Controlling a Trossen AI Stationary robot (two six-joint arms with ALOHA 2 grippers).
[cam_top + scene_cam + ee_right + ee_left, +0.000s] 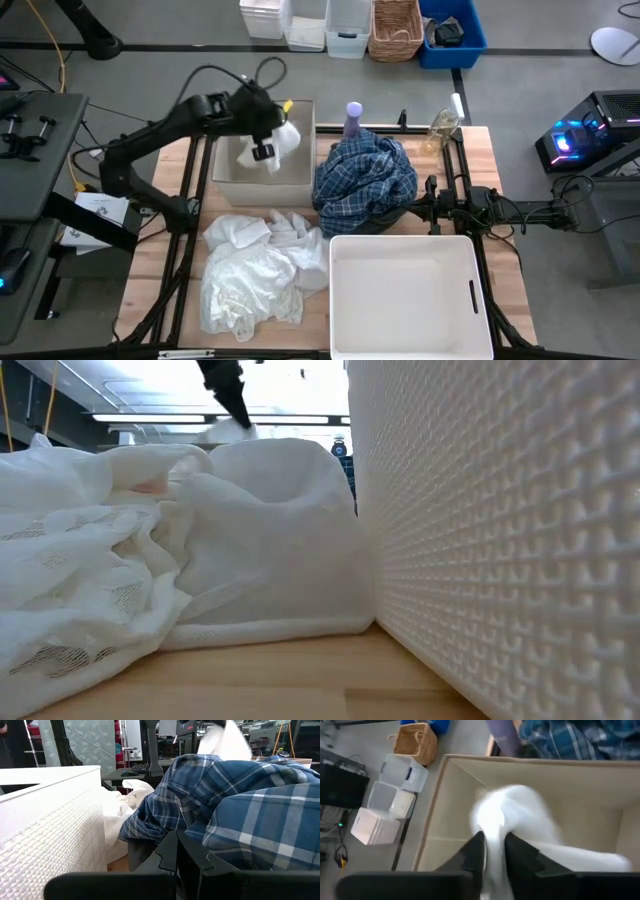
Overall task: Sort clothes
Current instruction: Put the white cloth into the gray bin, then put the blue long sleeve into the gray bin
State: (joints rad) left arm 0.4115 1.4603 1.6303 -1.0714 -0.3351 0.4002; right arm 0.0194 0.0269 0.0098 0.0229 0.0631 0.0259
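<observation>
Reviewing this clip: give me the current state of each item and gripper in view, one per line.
Left gripper: shut on a white cloth piece, held over the beige open box.
Right gripper: shut, empty, low beside the blue-and-white plaid shirt.
Blue-and-white plaid shirt: heaped, crumpled, untouched.
Pile of white garments: loose on the wooden table.
White plastic bin: open, empty.
Lavender bottle: upright, behind the shirt.

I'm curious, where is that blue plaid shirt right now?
In the high view the plaid shirt lies heaped mid-table, between the beige box and the right gripper.
</observation>
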